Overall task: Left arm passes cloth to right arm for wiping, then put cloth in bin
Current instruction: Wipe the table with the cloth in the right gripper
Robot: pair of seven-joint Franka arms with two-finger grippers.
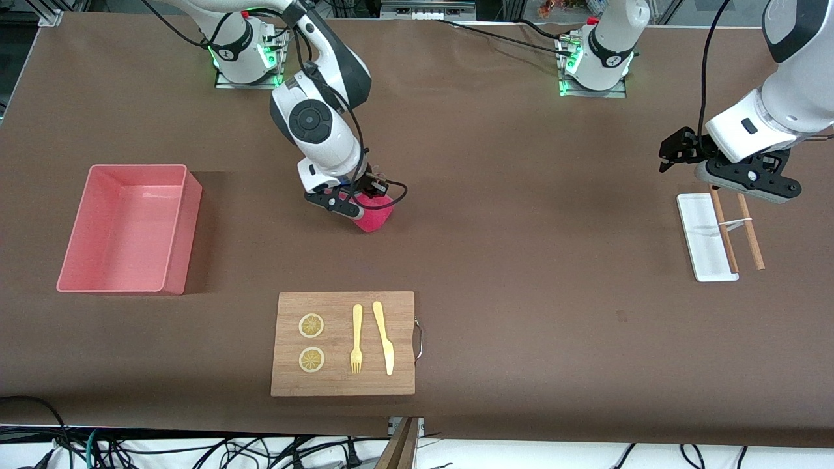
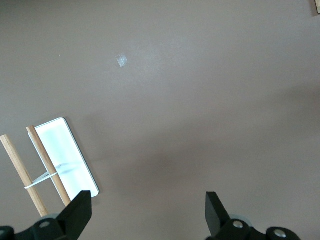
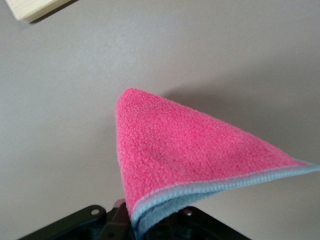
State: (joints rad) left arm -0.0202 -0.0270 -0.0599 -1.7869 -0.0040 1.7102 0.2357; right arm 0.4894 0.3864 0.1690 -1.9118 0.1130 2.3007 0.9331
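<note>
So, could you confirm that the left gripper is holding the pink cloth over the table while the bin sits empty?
Not quite: the right gripper holds the cloth, as the front view shows. The left gripper hangs open near the white tray. The bin is indeed empty.

High front camera faces robots; wrist cameras look down at the table [image 1: 521,260].

White arms [image 1: 791,98], black joints, cables, green base lights.
</note>
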